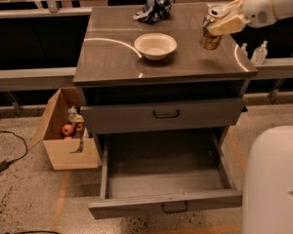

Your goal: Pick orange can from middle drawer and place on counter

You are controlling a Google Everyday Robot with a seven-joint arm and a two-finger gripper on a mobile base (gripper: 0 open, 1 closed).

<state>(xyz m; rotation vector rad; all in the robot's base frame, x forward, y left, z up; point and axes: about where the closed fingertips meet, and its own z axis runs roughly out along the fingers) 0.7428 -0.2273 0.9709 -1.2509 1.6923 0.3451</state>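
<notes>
The orange can [211, 32], orange-brown with a silver lid, is tilted over the right part of the counter [117, 60]. Its base is clear of the top. My gripper [223, 21] comes in from the right on a white arm and is shut on the can's upper side. The middle drawer [166, 177] stands pulled out below, its box empty, with its narrow front panel [136, 207] and dark handle toward me.
A white bowl [156, 45] sits mid-counter and a dark crumpled cloth [154, 8] at its back. A taller closed drawer front [136, 116] is above the open one. A cardboard box [68, 138] stands on the floor at left, clear bottles [259, 51] at right, and my white body [273, 179] at bottom right.
</notes>
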